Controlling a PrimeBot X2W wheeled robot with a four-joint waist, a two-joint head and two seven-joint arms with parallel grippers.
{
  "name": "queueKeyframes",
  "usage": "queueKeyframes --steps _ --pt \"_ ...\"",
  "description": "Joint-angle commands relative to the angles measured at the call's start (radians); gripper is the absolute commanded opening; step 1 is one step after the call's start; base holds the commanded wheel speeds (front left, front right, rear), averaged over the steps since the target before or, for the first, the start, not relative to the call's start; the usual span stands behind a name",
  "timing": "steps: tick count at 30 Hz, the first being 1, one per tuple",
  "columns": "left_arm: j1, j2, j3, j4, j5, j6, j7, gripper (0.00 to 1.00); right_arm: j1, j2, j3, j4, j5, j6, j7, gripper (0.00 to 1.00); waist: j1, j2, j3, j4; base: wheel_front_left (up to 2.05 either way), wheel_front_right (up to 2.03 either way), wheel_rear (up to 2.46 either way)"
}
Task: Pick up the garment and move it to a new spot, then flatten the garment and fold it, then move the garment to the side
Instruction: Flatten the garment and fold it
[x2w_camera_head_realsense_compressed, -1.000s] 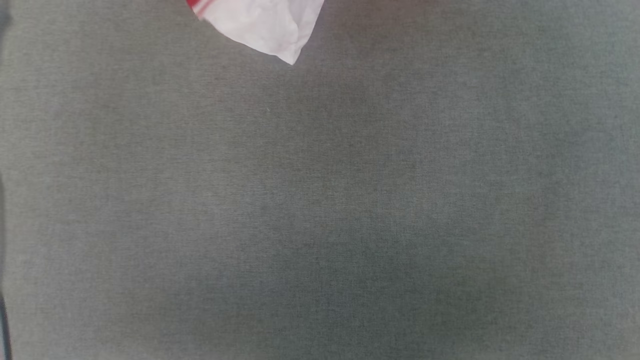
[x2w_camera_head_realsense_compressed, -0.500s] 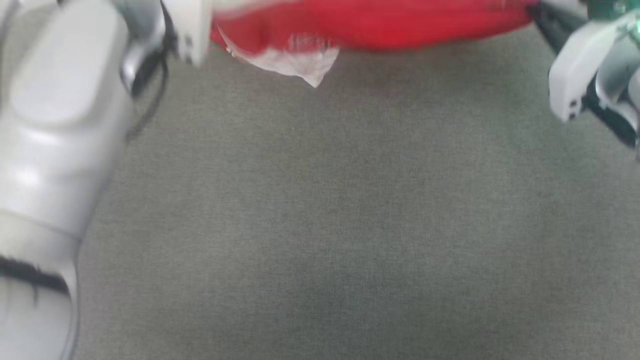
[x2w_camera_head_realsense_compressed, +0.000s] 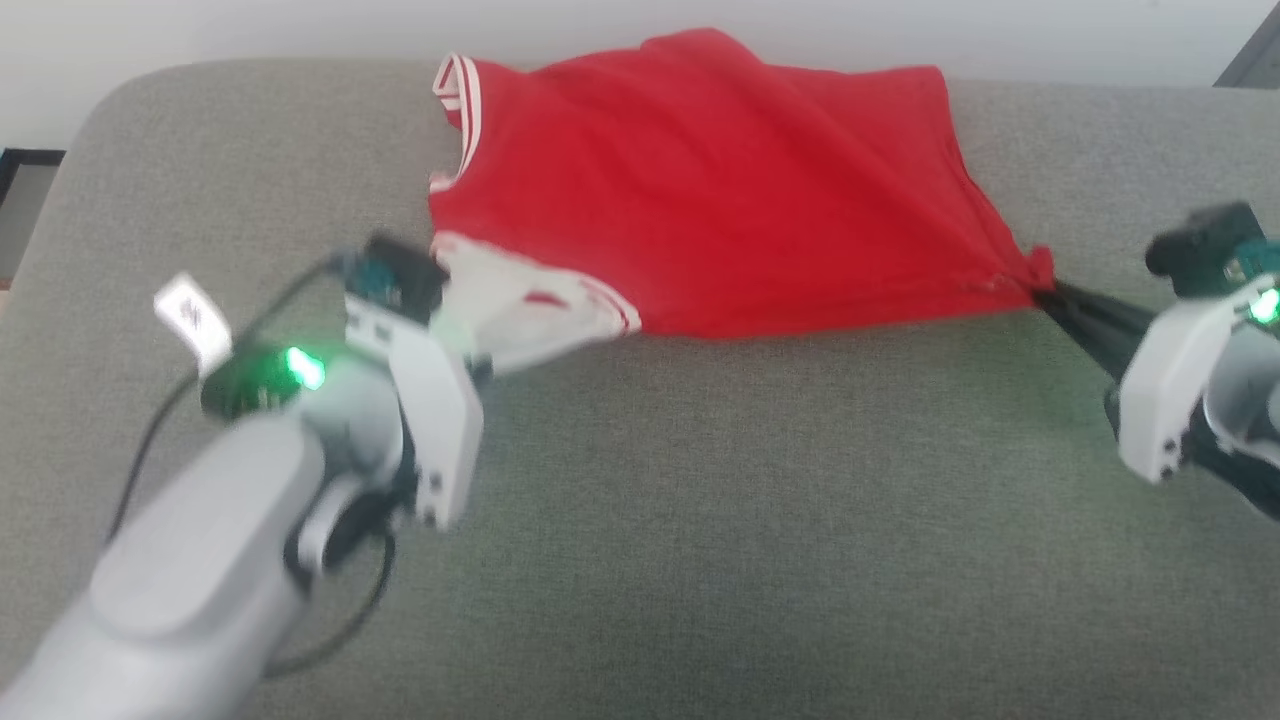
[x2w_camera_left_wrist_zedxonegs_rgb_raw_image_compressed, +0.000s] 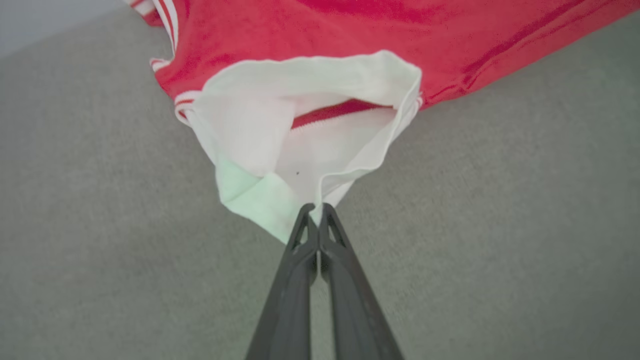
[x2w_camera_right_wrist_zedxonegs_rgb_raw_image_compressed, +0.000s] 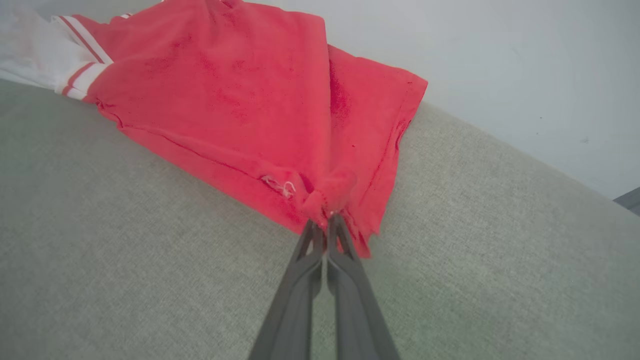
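**A:** Which step of the task is this?

**B:** A wide grey cushion (x2w_camera_head_realsense_compressed: 700, 520) sits in front of a pale wall (x2w_camera_head_realsense_compressed: 300, 25). The garment (x2w_camera_head_realsense_compressed: 720, 190), a red shirt, lies along the cushion's far edge, stretched sideways between two robot arms. I read this as the flattening step. The shirt is down on the surface, but diagonal wrinkles cross it and no fold has been made.

**A:** What does the next move call for?

**B:** Probably an even pull back toward the robot as both arms lower the held edge, so the wrinkles go without the cloth slipping from the tips. After that, a release before folding.

**A:** How are the arms posed?

**B:** The left arm (x2w_camera_head_realsense_compressed: 200, 560) reaches in from the lower left, pale forearm raised and wrist turned toward the shirt. The right arm (x2w_camera_head_realsense_compressed: 1190, 400) enters at the right edge, its dark fingers pointing left, low over the cushion.

**A:** And the claws?

**B:** The left gripper (x2w_camera_left_wrist_zedxonegs_rgb_raw_image_compressed: 316, 210) is pinched tight on the edge of the white sleeve (x2w_camera_left_wrist_zedxonegs_rgb_raw_image_compressed: 250, 130). The right gripper (x2w_camera_right_wrist_zedxonegs_rgb_raw_image_compressed: 326, 220) is pinched tight on a bunched red hem corner (x2w_camera_right_wrist_zedxonegs_rgb_raw_image_compressed: 325, 192).
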Motion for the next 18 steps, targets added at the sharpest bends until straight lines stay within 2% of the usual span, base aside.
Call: queueKeyframes --steps 1,6,11,18 --pt "0.065 0.025 0.002 -0.07 -0.021 0.041 0.029 0.0 0.036 -0.018 0.002 -0.025 0.019 -0.001 -0.008 0.0 0.0 0.0 -0.007 -0.002 0.0 0.0 0.0" --pt "0.249 0.104 0.003 -0.267 -0.066 0.154 0.098 0.0 0.125 -0.07 0.017 -0.108 0.044 -0.001 -0.003 0.0 0.0 0.0 -0.023 -0.004 0.0 0.0 0.0" --pt "0.389 0.166 0.006 -0.397 -0.097 0.236 0.136 0.0 0.211 -0.124 0.029 -0.187 0.061 -0.001 -0.002 0.0 0.0 0.0 -0.04 -0.003 0.0 0.0 0.0" --pt "0.511 0.238 0.025 -0.512 -0.136 0.328 0.171 0.0 0.327 -0.201 0.048 -0.337 0.107 -0.001 0.031 0.0 0.0 0.0 -0.054 -0.005 0.0 0.0 0.0"
